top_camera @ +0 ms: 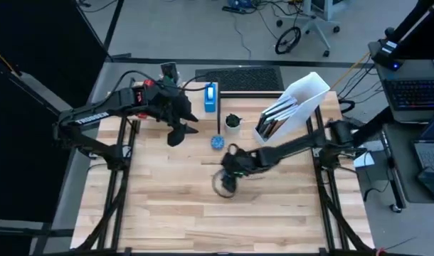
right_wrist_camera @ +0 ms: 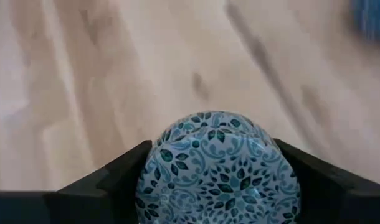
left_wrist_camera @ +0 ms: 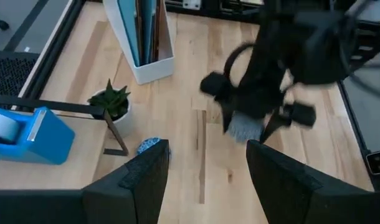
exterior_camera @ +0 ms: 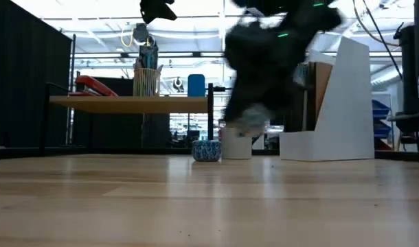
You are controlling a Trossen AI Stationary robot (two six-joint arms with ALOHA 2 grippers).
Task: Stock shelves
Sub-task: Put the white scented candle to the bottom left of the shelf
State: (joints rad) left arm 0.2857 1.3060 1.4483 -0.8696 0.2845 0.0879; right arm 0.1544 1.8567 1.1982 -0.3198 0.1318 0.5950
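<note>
My right gripper (top_camera: 228, 178) is at mid-table, shut on a round blue-and-white patterned bowl (right_wrist_camera: 218, 171). A second small blue patterned bowl (top_camera: 217, 142) and a potted plant (top_camera: 233, 122) stand on the tabletop, beside the low wood plank shelf (exterior_camera: 127, 103). The shelf carries a blue tape dispenser (top_camera: 211, 96), a red stapler (exterior_camera: 93, 86) and a pencil cup (exterior_camera: 146, 79). The white file holder (top_camera: 299, 103) with folders stands at the far right. My left gripper (top_camera: 180, 134) hovers open near the shelf's front edge, with nothing between its fingers (left_wrist_camera: 146, 177). My right gripper pinches the patterned bowl between its two fingers, which sit on opposite sides of its rounded wall (right_wrist_camera: 154, 177). The fingers slant downward from the table's right. In the low view the bowl (exterior_camera: 247, 125) shows blurred and clear of the tabletop.
Bare tabletop (top_camera: 203, 220) stretches across the near half. The plant and the small blue bowl (exterior_camera: 207, 149) stand close together between the shelf leg (exterior_camera: 211, 120) and the file holder (exterior_camera: 333, 103). A keyboard and cables lie off the table's right edge.
</note>
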